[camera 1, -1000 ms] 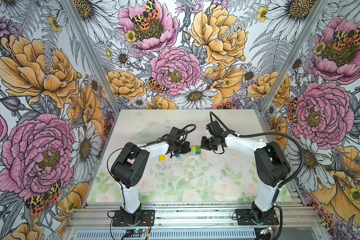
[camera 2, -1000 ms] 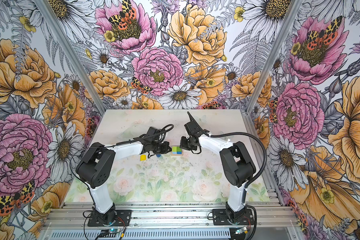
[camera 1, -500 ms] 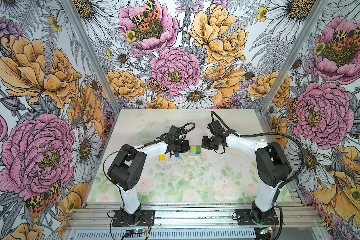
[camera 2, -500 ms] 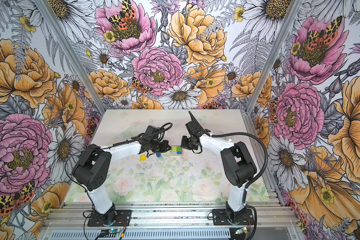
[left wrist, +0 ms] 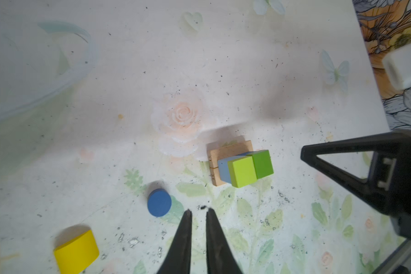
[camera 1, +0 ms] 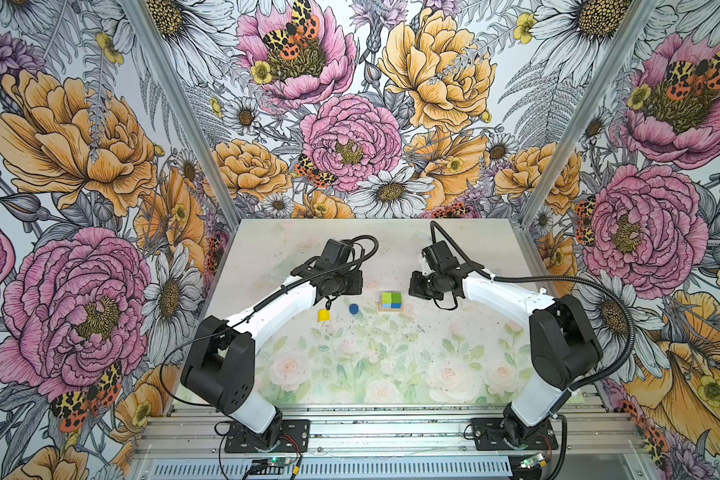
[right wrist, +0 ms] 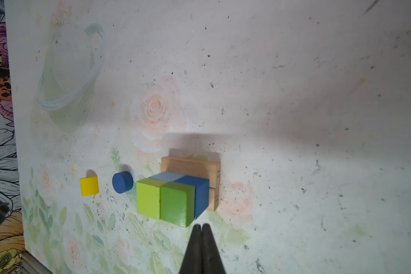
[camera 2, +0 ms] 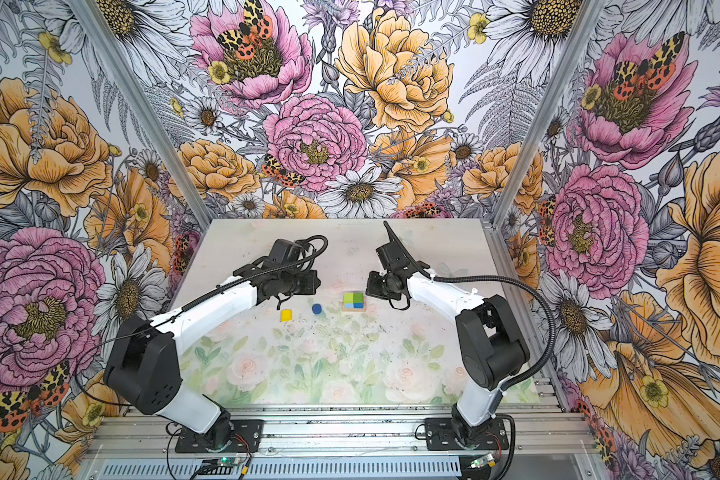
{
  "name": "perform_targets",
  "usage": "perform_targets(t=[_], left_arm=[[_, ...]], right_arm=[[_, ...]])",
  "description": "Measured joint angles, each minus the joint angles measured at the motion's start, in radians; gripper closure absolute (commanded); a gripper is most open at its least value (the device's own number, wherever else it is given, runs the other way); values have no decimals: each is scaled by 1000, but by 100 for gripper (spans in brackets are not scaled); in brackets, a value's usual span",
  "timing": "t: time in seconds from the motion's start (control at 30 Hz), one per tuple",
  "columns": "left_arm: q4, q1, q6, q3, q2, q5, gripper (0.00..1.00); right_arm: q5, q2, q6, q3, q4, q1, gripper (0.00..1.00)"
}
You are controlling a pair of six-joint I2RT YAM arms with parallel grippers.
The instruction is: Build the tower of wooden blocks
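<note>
- Left wrist view shows you the left gripper (left wrist: 198,211) with its two fingers slightly parted, a thin gap between the tips and nothing in it.
- Near those tips the blue cylinder (left wrist: 159,202) stands on end on the table (left wrist: 199,71). The yellow half-round (left wrist: 76,252) lies farther off, apart from it.
- You find the wood block tower (camera 1: 391,300) near the middle of the table. Two tan bars (right wrist: 190,166) lie flat side by side, and a light blue cube (right wrist: 166,176) and a dark blue cube (right wrist: 201,192) sit on them. A light green cube (right wrist: 148,199) and a dark green cube (right wrist: 176,204) sit on top, touching each other.
- From the tower, in both top views, the blue cylinder sits near at 9 o'clock. The yellow half-round lies beyond it toward 8 o'clock, well apart from the tower.
- Right wrist view shows you the right gripper (right wrist: 201,225) with its fingers pressed together and empty, the tips close to the dark green cube. You cannot tell whether they touch it.
- In both top views the right arm's wrist stands at about 2 o'clock from the tower, and the left arm's wrist at about 10 o'clock.
</note>
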State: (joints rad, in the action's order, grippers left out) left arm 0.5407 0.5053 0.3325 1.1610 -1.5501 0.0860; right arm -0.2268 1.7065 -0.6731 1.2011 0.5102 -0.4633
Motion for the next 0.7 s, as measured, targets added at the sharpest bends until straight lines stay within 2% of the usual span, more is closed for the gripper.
perform_targets(t=[0.13, 0.33, 0.53, 0.7], left_arm=[[38, -5, -2, -34, 17, -29, 64], [73, -6, 1, -76, -1, -40, 60], [94, -5, 14, -96, -32, -54, 46], [100, 2, 24, -95, -78, -74, 40]], right_arm=[[16, -31, 1, -21, 0, 0, 98], [41, -85, 2, -67, 0, 12, 92], [71, -143, 10, -113, 0, 27, 81], [85, -177, 12, -142, 0, 40, 72]])
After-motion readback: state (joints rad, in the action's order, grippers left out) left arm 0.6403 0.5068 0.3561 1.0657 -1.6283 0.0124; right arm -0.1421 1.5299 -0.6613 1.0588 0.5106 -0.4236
